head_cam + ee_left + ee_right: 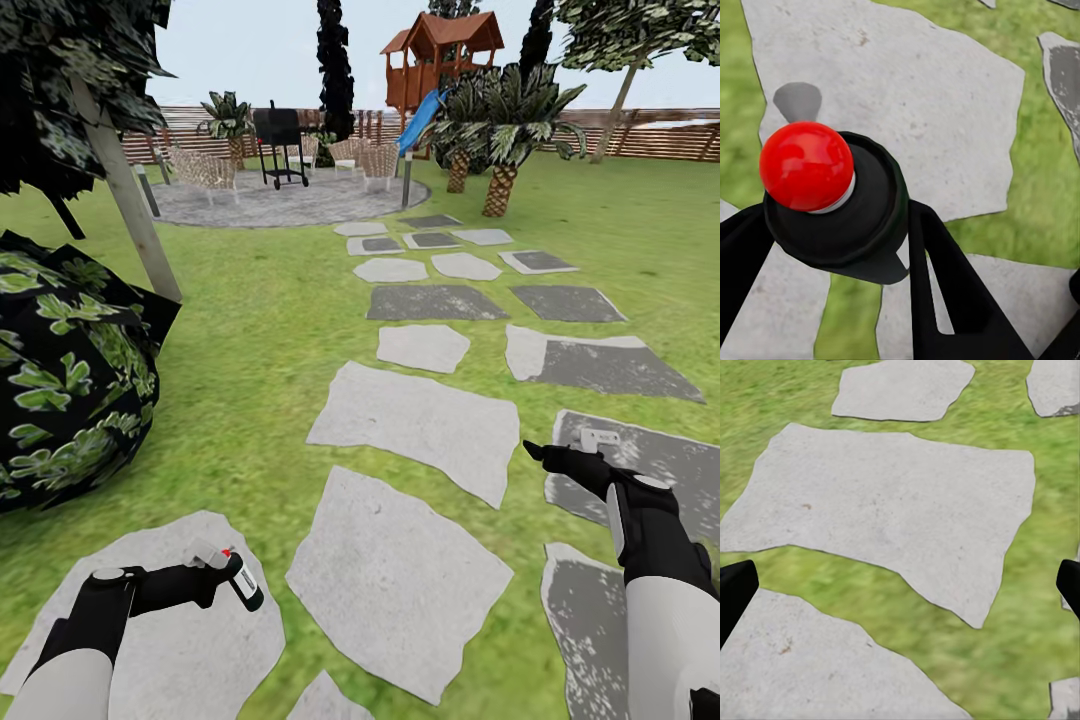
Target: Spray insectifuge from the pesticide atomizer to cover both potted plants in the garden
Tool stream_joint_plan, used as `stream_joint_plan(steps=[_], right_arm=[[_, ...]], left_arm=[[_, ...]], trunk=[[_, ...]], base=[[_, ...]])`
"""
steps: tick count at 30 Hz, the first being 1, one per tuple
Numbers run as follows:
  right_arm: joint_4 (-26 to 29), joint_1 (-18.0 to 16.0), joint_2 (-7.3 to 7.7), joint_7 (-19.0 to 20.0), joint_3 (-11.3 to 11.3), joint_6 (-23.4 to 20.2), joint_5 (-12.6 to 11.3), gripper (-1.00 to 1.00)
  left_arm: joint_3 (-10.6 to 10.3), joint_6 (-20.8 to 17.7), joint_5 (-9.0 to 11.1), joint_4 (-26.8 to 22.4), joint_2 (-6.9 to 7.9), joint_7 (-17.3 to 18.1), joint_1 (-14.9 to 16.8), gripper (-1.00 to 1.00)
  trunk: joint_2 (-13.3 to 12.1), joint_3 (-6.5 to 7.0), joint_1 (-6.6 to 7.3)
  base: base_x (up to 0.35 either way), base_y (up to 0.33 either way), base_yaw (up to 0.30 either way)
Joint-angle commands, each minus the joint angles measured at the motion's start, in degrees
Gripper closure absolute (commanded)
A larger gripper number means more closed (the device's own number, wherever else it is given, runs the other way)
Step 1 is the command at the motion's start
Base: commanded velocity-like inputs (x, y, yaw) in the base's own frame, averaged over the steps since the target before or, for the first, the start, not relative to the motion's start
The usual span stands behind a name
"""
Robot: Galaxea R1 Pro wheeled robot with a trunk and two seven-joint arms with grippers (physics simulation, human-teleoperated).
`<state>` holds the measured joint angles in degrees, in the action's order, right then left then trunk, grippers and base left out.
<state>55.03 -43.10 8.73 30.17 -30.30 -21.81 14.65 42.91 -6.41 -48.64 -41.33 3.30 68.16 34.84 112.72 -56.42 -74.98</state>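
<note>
While crossing the lawn (260, 330) by the stepping stones (420, 420), carrying the pesticide atomizer (243, 582) low in the left gripper (881, 225), jaws clenched on its slim black cylinder, red ball top (806, 166) kept upward and clear, probably ready for spraying. Holding the right gripper (540, 452) forward, jaws released and grasping nothing. Passing flat, irregular grey slabs in rough grass; potted plants not yet found; round paved patch (290, 200) and slatted fence (650, 140) lying well ahead.

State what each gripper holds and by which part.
The left gripper clamps the slim black red-topped atomizer bottle around its body, just below the cap. The right gripper holds nothing; its jaws are open.
</note>
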Motion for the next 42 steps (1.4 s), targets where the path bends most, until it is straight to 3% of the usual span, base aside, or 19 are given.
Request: stream_joint_plan(steps=[1,12,42], right_arm=[[0.07,-0.06,-0.03,0.51,-0.19,-0.16,0.55,-1.0],[0.15,-0.06,-0.03,0.51,-0.19,-0.17,0.55,-1.0],[0.07,-0.06,-0.03,0.44,-0.19,-0.16,0.56,-1.0]], left_arm=[[0.24,-0.53,-0.23,-0.06,-0.05,0.31,0.06,1.0],[0.26,-0.53,-0.23,-0.06,-0.13,0.3,0.08,1.0],[0.33,-0.51,-0.23,-0.06,-0.13,0.22,0.06,1.0]], trunk=[[0.44,-0.17,-0.22],[4.85,-1.87,-2.64],[16.88,-5.0,-9.22]], base=[[0.0,0.0,0.0],[0.0,0.0,0.005],[0.0,0.0,0.12]])
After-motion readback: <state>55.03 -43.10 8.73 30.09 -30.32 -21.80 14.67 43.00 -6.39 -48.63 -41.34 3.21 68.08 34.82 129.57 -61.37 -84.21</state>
